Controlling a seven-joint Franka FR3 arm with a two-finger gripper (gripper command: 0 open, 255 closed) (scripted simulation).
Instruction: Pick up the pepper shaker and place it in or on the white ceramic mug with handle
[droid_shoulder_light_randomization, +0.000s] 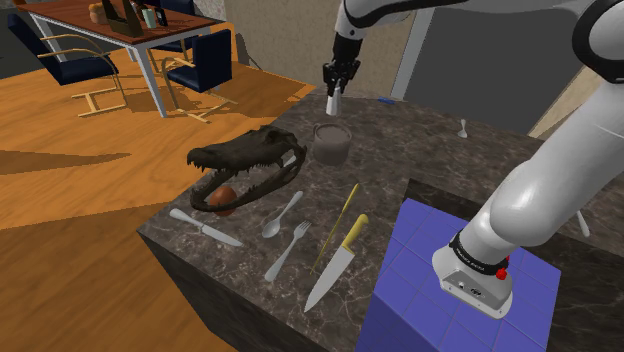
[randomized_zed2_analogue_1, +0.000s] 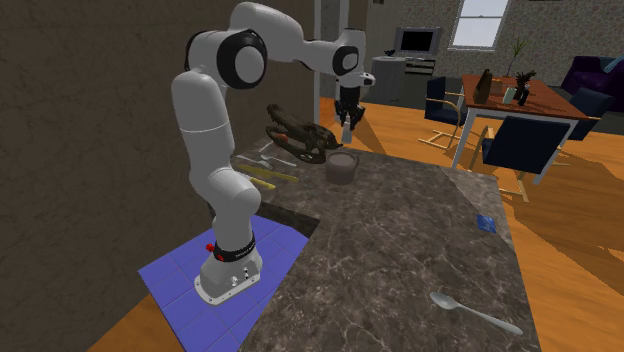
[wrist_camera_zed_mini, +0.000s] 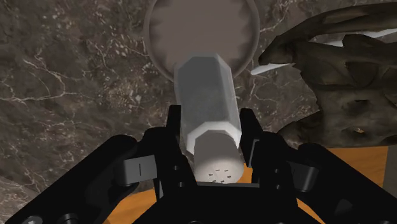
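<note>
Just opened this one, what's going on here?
The white Franka arm has its black jaws shut on a pale grey faceted pepper shaker and holds it in the air above the grey round mug, which stands on the dark marble counter. The shaker is not yet in the mug. A dark crocodile skull sits on the counter beside the mug.

On counter (droid_shoulder_light_randomization: 440, 160), shaker (droid_shoulder_light_randomization: 335, 100) over mug (droid_shoulder_light_randomization: 331, 143) w/ skull (droid_shoulder_light_randomization: 245, 168) beside.
</note>
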